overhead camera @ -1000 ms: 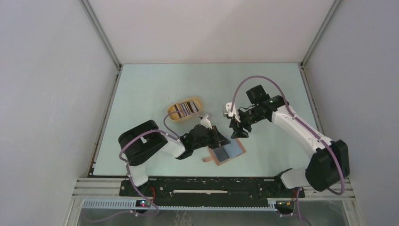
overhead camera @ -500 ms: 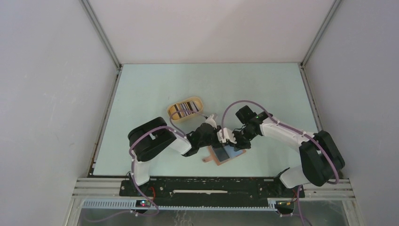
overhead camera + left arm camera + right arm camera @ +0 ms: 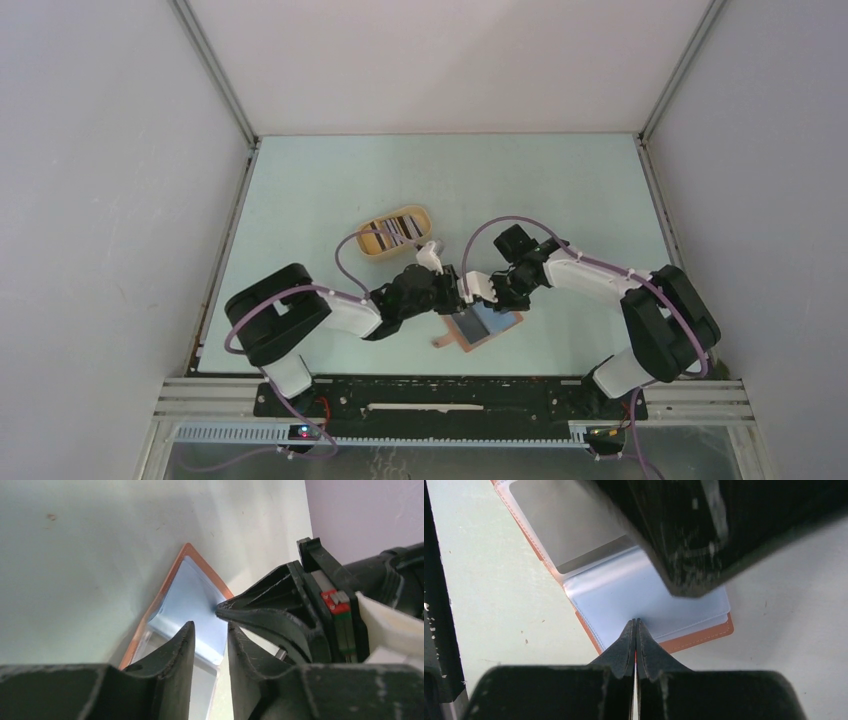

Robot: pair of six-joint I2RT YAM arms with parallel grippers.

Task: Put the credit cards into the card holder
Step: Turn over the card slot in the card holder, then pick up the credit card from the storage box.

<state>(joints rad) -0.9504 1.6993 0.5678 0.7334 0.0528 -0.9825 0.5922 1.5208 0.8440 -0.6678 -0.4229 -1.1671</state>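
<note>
The card holder (image 3: pixel 487 326) lies open on the table, reddish-brown with clear and pale-blue sleeves (image 3: pixel 624 595). Both grippers meet over it. My left gripper (image 3: pixel 452 296) hovers at its left end, jaws a little apart with nothing between them (image 3: pixel 210 630); the blue sleeve (image 3: pixel 192 592) shows behind the gap. My right gripper (image 3: pixel 478 291) is shut, its tips (image 3: pixel 635 622) down on the blue sleeve; I cannot tell whether they pinch it. Its closed tip also shows in the left wrist view (image 3: pixel 222 612). Credit cards (image 3: pixel 392 231) lie in the tan tray (image 3: pixel 421 214).
The oval tan tray sits just behind the left gripper. White walls (image 3: pixel 120 200) enclose the table on the left, back and right. The arm bases and a black rail (image 3: pixel 440 395) line the near edge.
My right arm swung down from mid-air onto the card holder, and its jaws closed. The left jaws opened slightly and the left arm drew back to the left.
</note>
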